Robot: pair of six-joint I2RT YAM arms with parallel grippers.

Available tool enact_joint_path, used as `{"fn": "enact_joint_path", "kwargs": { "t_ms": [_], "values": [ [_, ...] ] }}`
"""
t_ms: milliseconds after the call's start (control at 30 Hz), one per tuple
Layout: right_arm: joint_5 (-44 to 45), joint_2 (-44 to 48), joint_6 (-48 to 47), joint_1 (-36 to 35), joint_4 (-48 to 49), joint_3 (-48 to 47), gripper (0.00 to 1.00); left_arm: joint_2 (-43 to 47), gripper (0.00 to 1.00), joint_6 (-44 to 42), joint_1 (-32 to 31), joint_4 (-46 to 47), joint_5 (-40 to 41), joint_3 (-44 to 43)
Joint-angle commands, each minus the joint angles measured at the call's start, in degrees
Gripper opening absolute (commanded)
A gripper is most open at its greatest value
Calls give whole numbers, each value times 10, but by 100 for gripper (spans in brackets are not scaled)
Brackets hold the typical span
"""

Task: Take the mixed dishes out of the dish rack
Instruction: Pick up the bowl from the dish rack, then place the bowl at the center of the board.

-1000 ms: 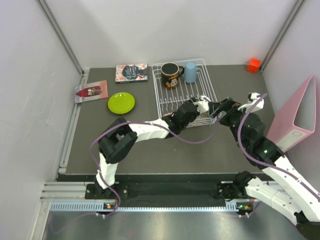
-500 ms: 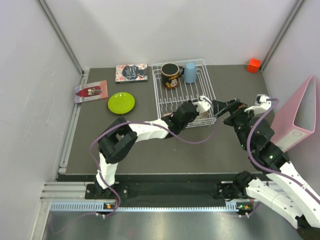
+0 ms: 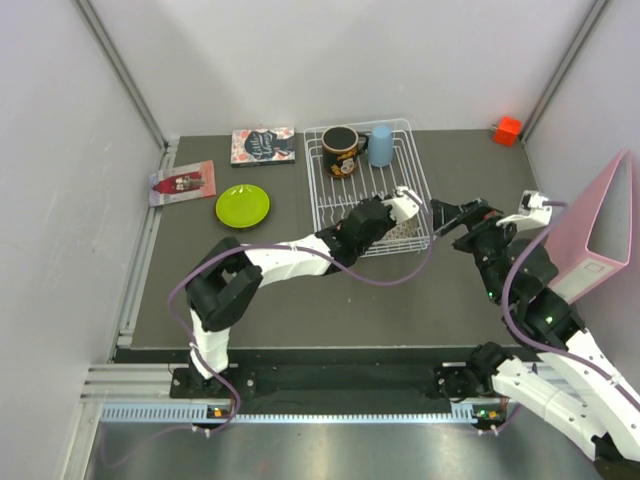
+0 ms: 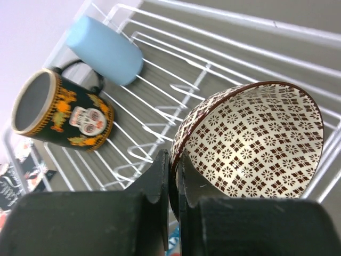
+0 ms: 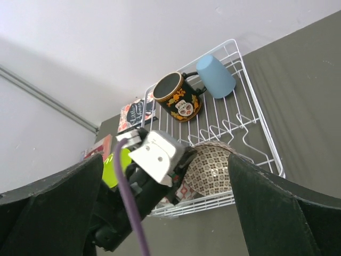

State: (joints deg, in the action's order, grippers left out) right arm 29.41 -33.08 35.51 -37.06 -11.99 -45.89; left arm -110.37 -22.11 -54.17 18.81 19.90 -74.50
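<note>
**A:** Grip status?

**B:** Pinched shut on the rim of the bowl point(image 4: 256, 144) with the left gripper point(image 4: 173, 173). Located at the near end of the dish rack point(image 4: 213, 32), tilted on the wires. Right gripper point(image 3: 447, 213) spread wide, empty, just beside the rack.

**A:** Procedure?

**B:** Lift straight up past the prongs point(image 4: 160, 114). Avoid twisting: thin rim, probably slick glaze. Keep clear of the mug point(image 4: 61, 114) and cup point(image 4: 106, 48).

**A:** Materials?

**B:** Glossy, rounded, brown lattice print inside, dark edge. Thin white wire below.
</note>
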Motion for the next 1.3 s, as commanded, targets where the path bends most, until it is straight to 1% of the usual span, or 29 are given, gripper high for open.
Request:
{"fn": "enact_joint_path", "kwargs": {
  "t_ms": [0, 200, 267, 367, 400, 433, 467, 500, 533, 567, 600, 633, 667, 700, 733, 767, 833, 900, 933, 967, 1033, 1067, 1100, 1167, 1267],
  "values": [
    [16, 15, -18, 6, 14, -44, 100, 95, 0, 29, -4, 38, -35, -44],
    [35, 29, -34, 6, 4, -64, 100, 132, 0, 47, -8, 9, -50, -73],
    [42, 28, -40, 6, -1, -68, 100, 139, 0, 68, -8, -7, -46, -87],
    [66, 16, -45, 6, -40, -89, 100, 134, 0, 120, -8, -122, -11, -168],
    [85, 2, -47, 6, -57, -110, 100, 115, 0, 135, -8, -167, 22, -241],
    [96, -5, -52, 6, -85, -122, 100, 103, 0, 174, -3, -271, 35, -281],
    [107, -13, -54, 6, -101, -134, 100, 91, 0, 198, 1, -319, 37, -322],
    [120, -31, -56, 6, -112, -161, 98, 70, 0, 218, 8, -363, 31, -393],
    [125, -40, -65, 6, -122, -174, 96, 67, 0, 287, 26, -438, 10, -418],
    [130, -57, -66, 6, -144, -188, 92, 66, 0, 325, 41, -466, -8, -437],
    [137, -66, -64, 6, -154, -214, 90, 55, 0, 370, 60, -506, -35, -482],
    [137, -74, -62, 6, -164, -227, 89, 47, 0, 460, 109, -571, -128, -503],
    [137, -93, -61, 5, -181, -240, 90, 41, 0, 504, 135, -594, -175, -516],
    [129, -102, -58, 6, -190, -265, 92, 36, 0, 538, 159, -603, -238, -511],
    [126, -112, -55, 6, -199, -278, 99, 36, 0, 578, 191, -605, -310, -500],
    [123, -131, -50, 6, -219, -291, 100, 37, 0, 586, 198, -611, -324, -487],
    [116, -148, -44, 6, -229, -319, 100, 49, 0, 586, 199, -624, -312, -459],
    [94, -165, -41, 6, -236, -336, 100, 72, 0, 596, 201, -614, -323, -404],
    [84, -169, -41, 7, -237, -339, 100, 77, 0, 609, 202, -608, -336, -386],
    [73, -183, -40, 7, -238, -343, 100, 81, 0, 614, 203, -604, -369, -363],
    [29, -203, -46, 6, -245, -356, 100, 76, 0, 621, 202, -600, -412, -353],
    [11, -231, -47, 6, -254, -365, 100, 70, 0, 619, 201, -606, -433, -358],
    [-10, -247, -47, 6, -283, -387, 100, 68, 0, 614, 195, -633, -422, -365],
    [-27, -283, -56, 7, -297, -402, 100, 76, 0, 591, 188, -650, -393, -377],
    [-48, -311, -70, 8, -296, -409, 100, 85, 0, 581, 185, -652, -397, -374]
  ]
}}
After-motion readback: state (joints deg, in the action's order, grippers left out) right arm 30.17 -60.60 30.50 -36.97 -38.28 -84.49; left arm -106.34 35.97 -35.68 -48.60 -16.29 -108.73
